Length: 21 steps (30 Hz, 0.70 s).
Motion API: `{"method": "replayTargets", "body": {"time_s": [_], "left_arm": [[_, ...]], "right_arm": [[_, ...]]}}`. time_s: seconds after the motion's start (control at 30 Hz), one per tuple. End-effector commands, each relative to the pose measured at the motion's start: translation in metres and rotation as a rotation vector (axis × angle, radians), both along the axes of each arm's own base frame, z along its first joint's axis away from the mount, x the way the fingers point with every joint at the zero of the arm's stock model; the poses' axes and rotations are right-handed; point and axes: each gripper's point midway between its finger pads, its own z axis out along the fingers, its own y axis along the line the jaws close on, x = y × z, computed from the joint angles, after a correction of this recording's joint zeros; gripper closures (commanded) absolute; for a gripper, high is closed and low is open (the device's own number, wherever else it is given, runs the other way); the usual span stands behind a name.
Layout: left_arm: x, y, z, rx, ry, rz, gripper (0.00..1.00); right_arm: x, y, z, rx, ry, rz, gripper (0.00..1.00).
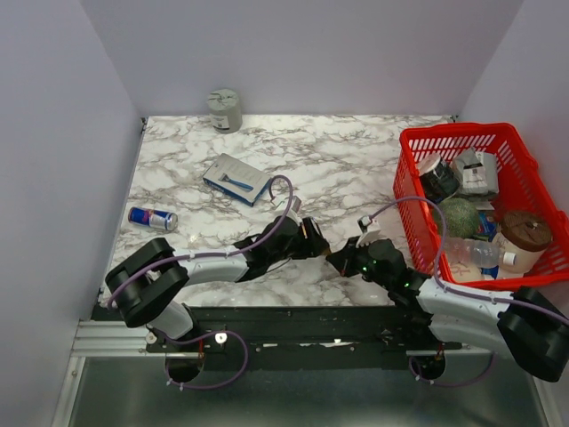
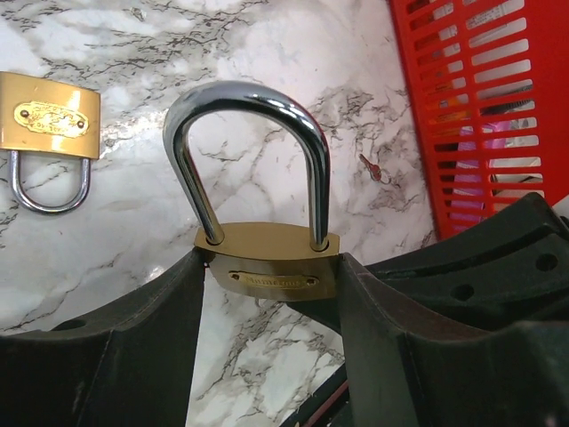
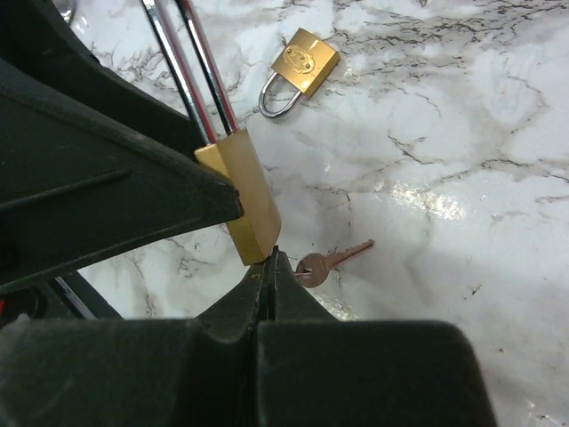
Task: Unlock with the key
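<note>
Marble tabletop (image 1: 356,169), left jaws grasping padlock (image 2: 276,267) body, shackle (image 2: 244,98) pointing forward, right jaws clenched, seemingly empty.

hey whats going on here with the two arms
The left gripper is clamped on the sides of a brass padlock with a tall steel shackle. The right gripper is shut, its tips at the bottom end of that lock; no key shows between them. A small copper-coloured key lies on the white marble table just beside, and a second, smaller brass padlock lies further off. Both shackle legs sit in the body, so the lock looks not yet opened.
</note>
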Motion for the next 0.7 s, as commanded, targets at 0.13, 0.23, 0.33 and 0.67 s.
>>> {"method": "replayTargets", "body": {"time_s": [0.13, 0.23, 0.33, 0.67], "left_arm": [[-0.012, -0.016, 0.006, -0.107, 0.047, -0.084, 1.00], [-0.012, -0.015, 0.002, -0.105, 0.054, -0.082, 1.00], [-0.011, -0.014, 0.000, -0.095, 0.053, -0.074, 1.00], [-0.008, -0.011, 0.001, -0.078, 0.041, -0.060, 1.00]], "right_arm": [[0.021, 0.013, 0.020, -0.007, -0.108, -0.046, 0.89], [0.018, 0.015, 0.015, -0.016, -0.100, -0.040, 0.80], [0.017, 0.018, 0.016, -0.016, -0.101, -0.036, 0.73], [0.004, 0.022, 0.004, -0.036, -0.071, -0.007, 0.55]]}}
